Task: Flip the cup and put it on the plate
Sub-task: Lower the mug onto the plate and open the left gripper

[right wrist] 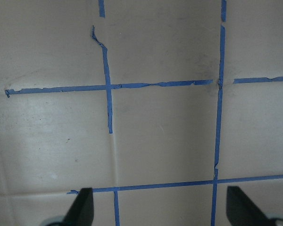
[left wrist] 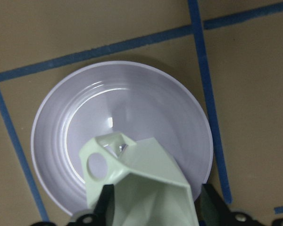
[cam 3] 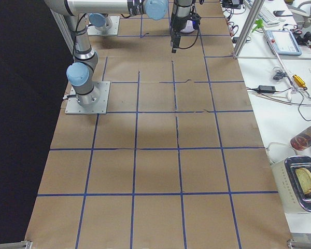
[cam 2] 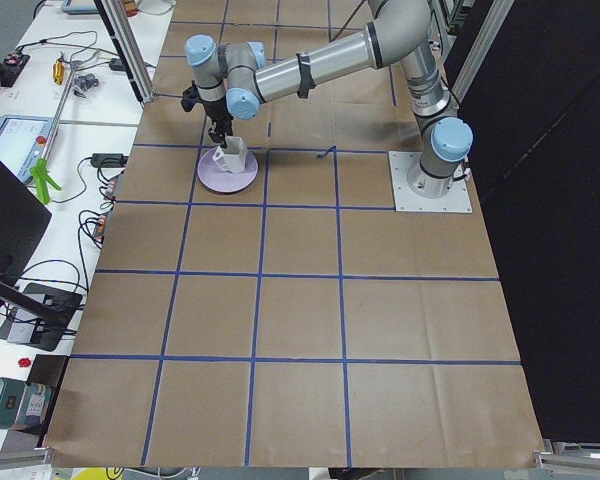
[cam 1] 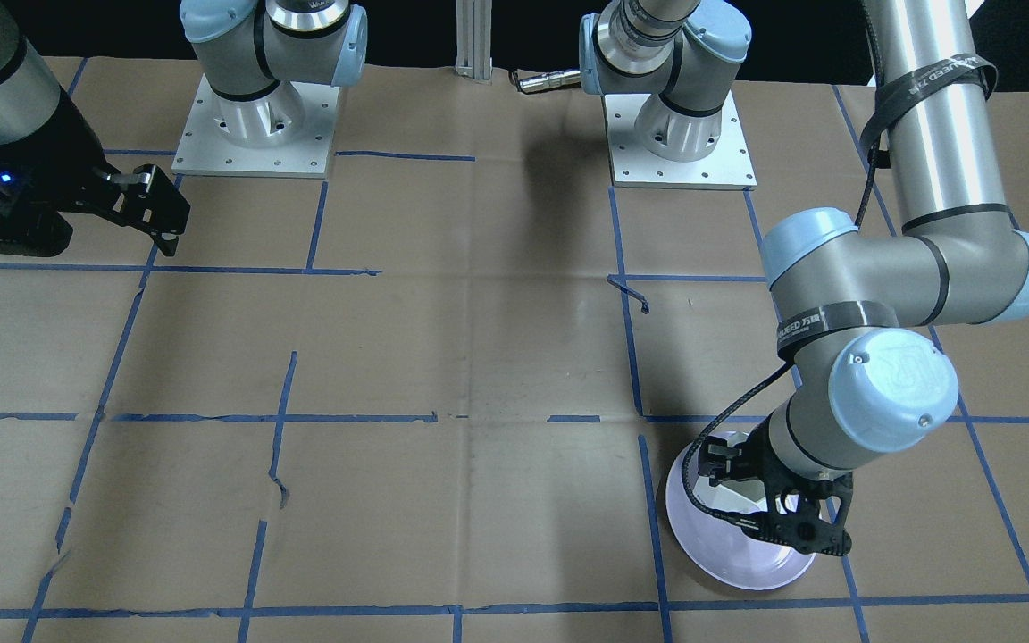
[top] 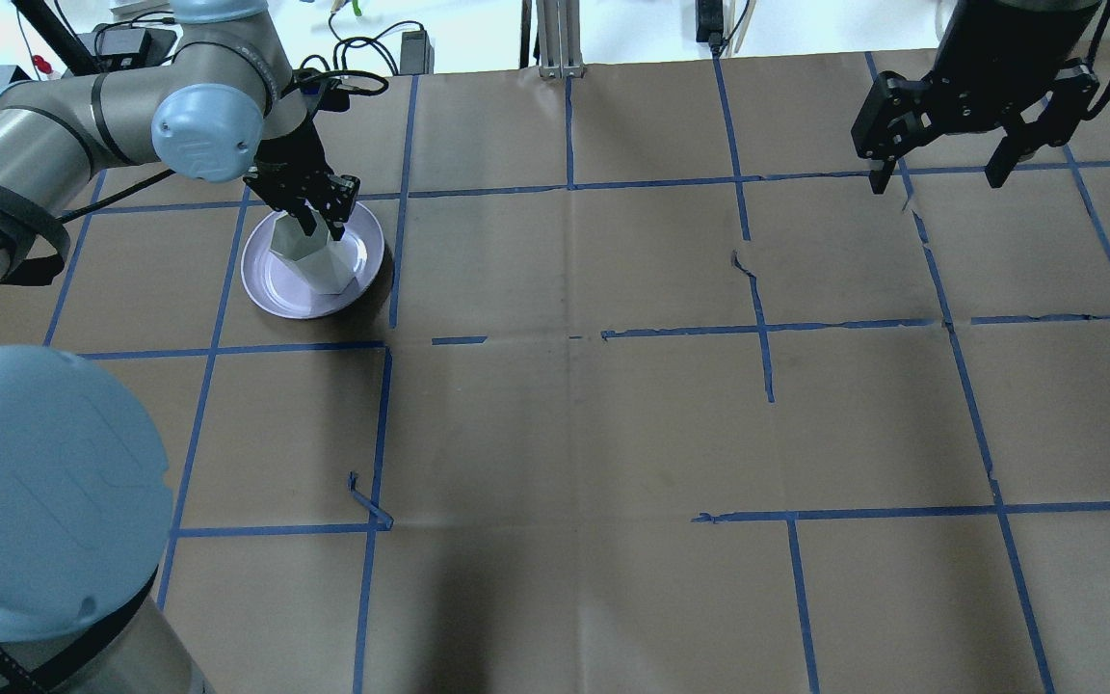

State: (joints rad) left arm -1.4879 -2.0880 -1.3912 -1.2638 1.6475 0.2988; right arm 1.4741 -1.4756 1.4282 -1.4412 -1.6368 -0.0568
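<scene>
The white faceted cup [top: 316, 260] is tilted over the pale lavender plate [top: 271, 289] at the table's far left. My left gripper [top: 309, 217] is opening at the cup's wide end. In the left wrist view the cup [left wrist: 146, 174] sits between the fingers [left wrist: 105, 205], with its narrow base and handle pointing down at the plate [left wrist: 146, 103]. I cannot tell whether the base touches the plate. In the left side view the cup [cam 2: 231, 156] leans over the plate [cam 2: 215, 182]. My right gripper [top: 940, 178] is open and empty, raised at the far right.
Brown paper with a blue tape grid covers the table [top: 574, 424]. The two arm bases [cam 1: 251, 125] [cam 1: 680, 134] stand at the robot's edge. The right wrist view shows only paper and tape beneath the right gripper [right wrist: 162, 209].
</scene>
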